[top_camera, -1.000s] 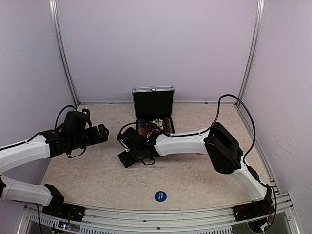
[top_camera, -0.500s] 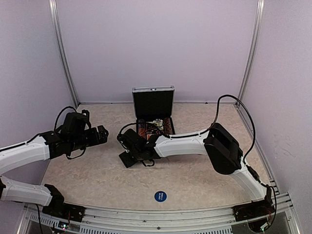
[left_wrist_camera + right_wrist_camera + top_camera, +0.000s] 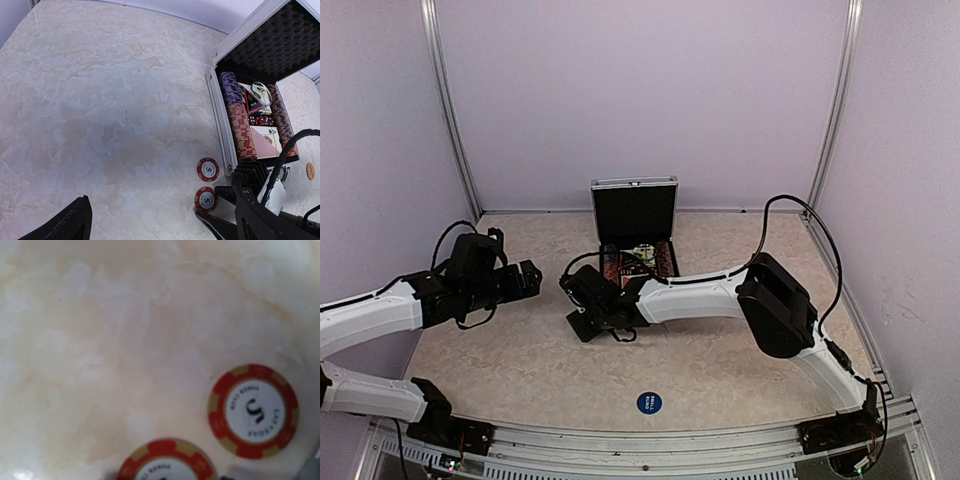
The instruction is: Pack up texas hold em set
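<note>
The silver case [image 3: 634, 184] stands open at the back, lid upright, and holds chip rows and cards [image 3: 260, 137]. Two red "5" chips lie on the table left of it: the far one [image 3: 207, 169] and the near one [image 3: 205, 198]. My right gripper [image 3: 214, 209] is low on the table and open, with one finger on each side of the near chip [image 3: 167, 465]. The far chip [image 3: 253, 411] lies free. From above, the right gripper [image 3: 580, 322] sits in front of the case. My left gripper [image 3: 532, 277] hovers open and empty to the left.
A round orange button [image 3: 310, 171] lies on the table right of the case's front. A blue round button [image 3: 649, 403] lies near the front edge. The right arm [image 3: 700, 290] stretches across the middle. Metal frame posts and walls enclose the table.
My right gripper has edged slightly towards the chips and its fingers look a little closer together. The left arm has drifted slightly down and left.
</note>
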Tool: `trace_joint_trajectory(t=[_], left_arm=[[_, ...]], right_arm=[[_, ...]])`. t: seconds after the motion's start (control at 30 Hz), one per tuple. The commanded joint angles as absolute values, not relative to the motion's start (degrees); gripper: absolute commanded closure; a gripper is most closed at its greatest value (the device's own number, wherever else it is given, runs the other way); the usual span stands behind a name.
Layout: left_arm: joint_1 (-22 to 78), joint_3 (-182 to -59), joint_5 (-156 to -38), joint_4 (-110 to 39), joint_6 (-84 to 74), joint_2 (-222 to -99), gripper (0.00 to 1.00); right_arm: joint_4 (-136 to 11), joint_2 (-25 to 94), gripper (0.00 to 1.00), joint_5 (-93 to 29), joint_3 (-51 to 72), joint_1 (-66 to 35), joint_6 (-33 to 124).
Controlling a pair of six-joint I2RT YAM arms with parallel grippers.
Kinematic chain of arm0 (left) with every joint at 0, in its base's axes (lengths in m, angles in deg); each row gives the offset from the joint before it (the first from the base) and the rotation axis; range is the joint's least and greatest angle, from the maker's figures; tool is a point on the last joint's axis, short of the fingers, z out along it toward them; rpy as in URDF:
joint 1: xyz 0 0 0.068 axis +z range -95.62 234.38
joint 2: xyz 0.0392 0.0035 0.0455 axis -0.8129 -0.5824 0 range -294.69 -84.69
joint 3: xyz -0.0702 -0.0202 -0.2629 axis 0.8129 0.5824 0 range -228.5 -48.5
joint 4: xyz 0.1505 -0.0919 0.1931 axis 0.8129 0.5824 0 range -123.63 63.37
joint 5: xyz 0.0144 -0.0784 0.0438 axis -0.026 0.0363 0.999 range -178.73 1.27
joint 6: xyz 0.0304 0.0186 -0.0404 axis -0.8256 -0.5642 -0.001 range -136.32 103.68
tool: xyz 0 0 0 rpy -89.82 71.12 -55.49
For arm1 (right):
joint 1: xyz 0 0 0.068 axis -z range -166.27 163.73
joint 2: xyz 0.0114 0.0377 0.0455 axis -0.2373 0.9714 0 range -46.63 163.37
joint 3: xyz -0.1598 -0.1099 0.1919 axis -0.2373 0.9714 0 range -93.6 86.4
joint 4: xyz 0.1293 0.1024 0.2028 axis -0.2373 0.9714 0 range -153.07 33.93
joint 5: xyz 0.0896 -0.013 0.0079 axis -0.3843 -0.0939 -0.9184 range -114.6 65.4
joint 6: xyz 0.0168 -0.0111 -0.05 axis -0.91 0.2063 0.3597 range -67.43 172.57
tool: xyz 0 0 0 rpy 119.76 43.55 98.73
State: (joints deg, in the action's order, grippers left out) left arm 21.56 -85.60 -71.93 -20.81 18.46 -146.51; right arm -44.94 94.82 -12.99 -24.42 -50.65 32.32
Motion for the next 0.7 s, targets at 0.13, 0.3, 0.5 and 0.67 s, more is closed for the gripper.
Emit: trace_joint_trajectory(t=[0.13,0.3,0.5,0.67], left_arm=[[21.77,-84.72,-71.36,-22.42,19.27,-145.48,0.02],[21.62,-84.24,-72.13,-23.02,19.6,-145.93,0.02],[20.09,-83.28,-72.14,-23.68,20.43,-146.79,0.02],[17.72,-82.25,-71.39,-24.68,21.39,-147.38,0.02]], right_arm=[[-39.26,100.3,0.56,-15.97,-20.41,-51.56,33.59],[-43.75,96.52,0.58,-17.22,-15.56,-51.75,35.44],[-48.42,91.6,0.58,-18.12,-9.11,-51.84,37.6],[-53.7,86.61,0.58,-19.0,-3.28,-51.89,39.89]])
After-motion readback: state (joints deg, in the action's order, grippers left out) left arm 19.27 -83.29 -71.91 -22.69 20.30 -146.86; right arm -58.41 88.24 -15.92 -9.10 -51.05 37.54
